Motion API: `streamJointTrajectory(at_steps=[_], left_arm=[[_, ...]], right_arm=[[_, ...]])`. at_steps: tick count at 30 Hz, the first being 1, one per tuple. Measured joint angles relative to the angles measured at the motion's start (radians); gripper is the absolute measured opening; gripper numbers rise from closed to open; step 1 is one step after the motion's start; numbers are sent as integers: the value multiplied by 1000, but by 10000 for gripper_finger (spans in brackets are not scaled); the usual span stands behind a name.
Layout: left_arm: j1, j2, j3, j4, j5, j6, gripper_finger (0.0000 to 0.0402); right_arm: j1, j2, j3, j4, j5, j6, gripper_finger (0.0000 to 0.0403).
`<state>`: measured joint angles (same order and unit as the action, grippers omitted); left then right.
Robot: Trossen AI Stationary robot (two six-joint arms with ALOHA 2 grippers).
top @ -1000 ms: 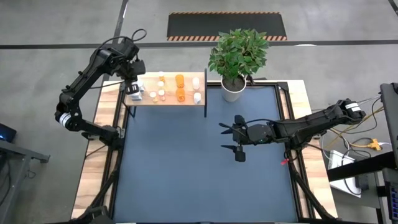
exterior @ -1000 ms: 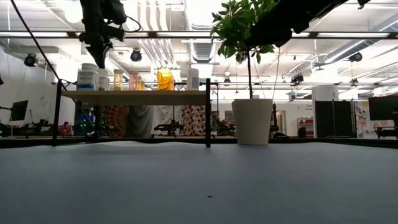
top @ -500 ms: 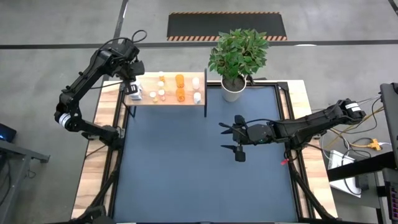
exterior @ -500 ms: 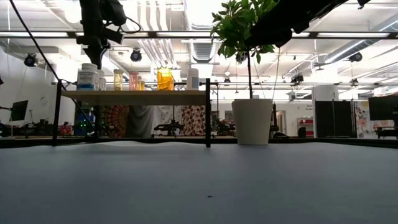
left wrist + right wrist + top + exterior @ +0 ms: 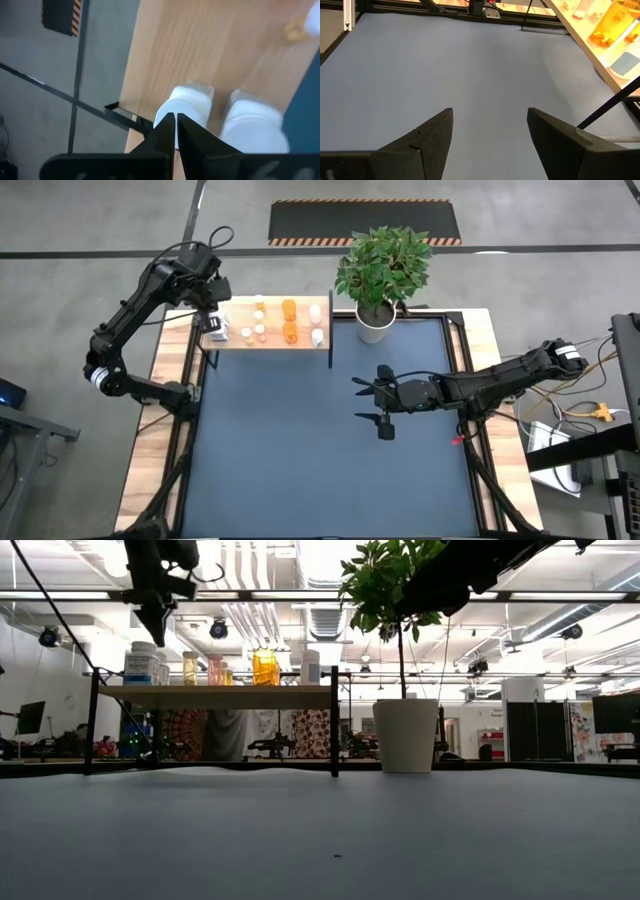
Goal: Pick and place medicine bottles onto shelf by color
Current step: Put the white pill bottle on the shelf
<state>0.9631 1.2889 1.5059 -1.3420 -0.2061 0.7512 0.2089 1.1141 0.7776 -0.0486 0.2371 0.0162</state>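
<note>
The shelf point(image 5: 272, 343) stands at the table's far left, a light wood board on black legs. Several medicine bottles stand upright on it: white ones at its left end point(image 5: 219, 332), orange ones in the middle point(image 5: 290, 330), and white ones at its right end point(image 5: 317, 336). My left gripper point(image 5: 212, 318) hangs shut over the shelf's left end. Its tips point(image 5: 175, 118) are just above a white bottle point(image 5: 187, 102) and clear of it in the low view point(image 5: 157, 632). My right gripper point(image 5: 362, 401) stands open over the blue tabletop with nothing between its fingers point(image 5: 490, 125).
A potted plant in a white pot point(image 5: 375, 326) stands at the far edge, right of the shelf. The blue tabletop point(image 5: 300, 460) stretches toward the near edge. Wooden side boards point(image 5: 150, 440) flank it.
</note>
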Motion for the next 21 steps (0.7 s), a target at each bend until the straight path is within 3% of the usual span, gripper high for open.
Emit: streamJointTrajectory(at_steps=[4,11,21], left_arm=[[-24,-28,0,6,-10,-36,0],[-21,-40,-38,9,-144,-66,0],[-21,-27,-122,34,-240,-65,0]], right_arm=[[0,0,0,0,0,0,244],[0,0,0,0,0,3,244],[0,0,0,-5,0,3,244]])
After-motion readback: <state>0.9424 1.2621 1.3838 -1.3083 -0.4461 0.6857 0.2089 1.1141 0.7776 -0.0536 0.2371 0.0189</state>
